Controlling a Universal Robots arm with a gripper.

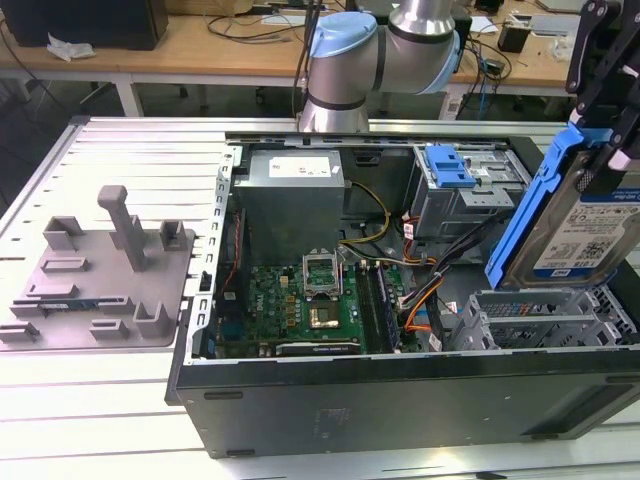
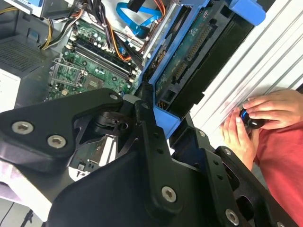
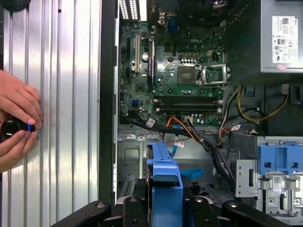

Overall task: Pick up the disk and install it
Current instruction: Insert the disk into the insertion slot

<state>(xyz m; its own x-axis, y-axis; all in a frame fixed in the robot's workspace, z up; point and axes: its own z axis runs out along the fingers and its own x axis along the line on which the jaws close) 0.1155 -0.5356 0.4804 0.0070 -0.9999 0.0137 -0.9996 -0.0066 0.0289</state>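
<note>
Gripper [image 1: 603, 150]: was clamped on the disk [image 1: 585, 225], fingers against its blue rail frame.
Disk: hung tilted on edge, clear of the computer case [image 1: 300, 390], above its drive cage [image 1: 540, 320].
Person's hands [image 3: 14, 123]: lay on the table [image 3: 61, 118] beside the computer case.

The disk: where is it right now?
At the exterior view's right, the disk hangs tilted in the end effector, above the grey drive cage in the open computer case.
</note>
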